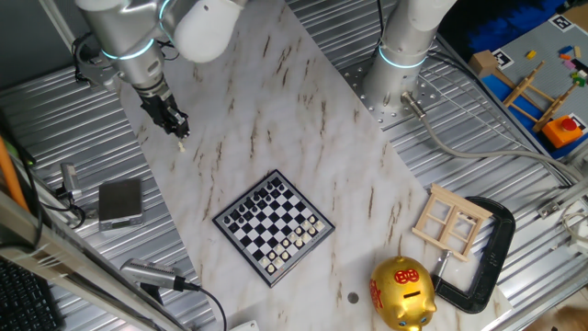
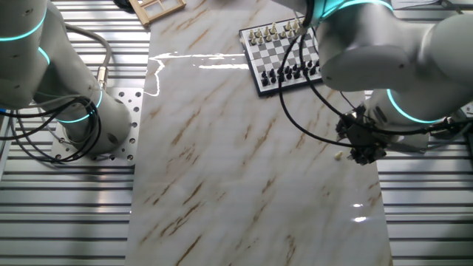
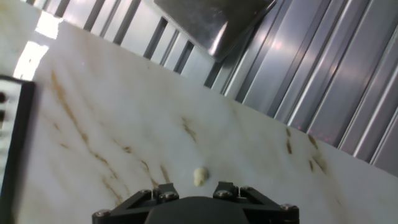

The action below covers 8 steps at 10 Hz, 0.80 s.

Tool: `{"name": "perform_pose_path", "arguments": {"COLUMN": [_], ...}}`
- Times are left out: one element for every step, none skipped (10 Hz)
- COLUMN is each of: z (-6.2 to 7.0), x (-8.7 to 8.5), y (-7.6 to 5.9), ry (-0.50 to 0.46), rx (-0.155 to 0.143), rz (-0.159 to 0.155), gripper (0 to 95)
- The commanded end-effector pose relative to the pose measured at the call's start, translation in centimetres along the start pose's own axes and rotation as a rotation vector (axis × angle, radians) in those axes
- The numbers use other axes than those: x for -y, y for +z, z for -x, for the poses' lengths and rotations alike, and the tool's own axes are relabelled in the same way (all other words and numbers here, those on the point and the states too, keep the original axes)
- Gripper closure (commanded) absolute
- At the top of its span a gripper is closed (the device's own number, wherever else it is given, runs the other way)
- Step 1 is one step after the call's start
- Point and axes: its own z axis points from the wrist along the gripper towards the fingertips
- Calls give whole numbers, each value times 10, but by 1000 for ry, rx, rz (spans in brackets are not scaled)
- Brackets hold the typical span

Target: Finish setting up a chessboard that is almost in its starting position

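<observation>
Claw hangs low over the marble bench, near its edge by the ribbed metal. The fingers are partly spread; the hand view shows the two dark fingers at 6 o'clock, with a gap between them. A tiny cream piece lies on the bench just beyond the fingers, apart from them. The same piece shows in the other fixed view at 9 o'clock of the claw, just beside it, and in one fixed view as a pale speck right under the claw tip. Touching or not: can't tell.

Board sits on the bench well apart from the claw, at about 5 o'clock from it in one fixed view, turned diamond-wise, black pieces on the far side, cream on the near side. In the other fixed view the board is at 12 o'clock, partly hidden by the arm.

Grey box on the ribbed metal at 9 o'clock of the board. Wooden lattice, black clamp and golden pig at 3 to 4 o'clock.
</observation>
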Motion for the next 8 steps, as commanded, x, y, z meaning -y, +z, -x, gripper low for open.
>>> {"name": "perform_pose_path", "arguments": {"z": [-1, -1, -1, -1, -1, -1, -1, -1], "x": [0, 0, 0, 0, 0, 0, 0, 0], "y": [2, 3, 3, 3, 3, 3, 3, 3], "ry": [5, 7, 4, -12, -24, -30, -33, -32], "rx": [-6, -6, -7, -4, -4, -5, -13, -18], "rz": [-14, -21, -19, -14, -14, -15, -18, -26], "gripper": [570, 570, 570, 570, 570, 570, 570, 570]}}
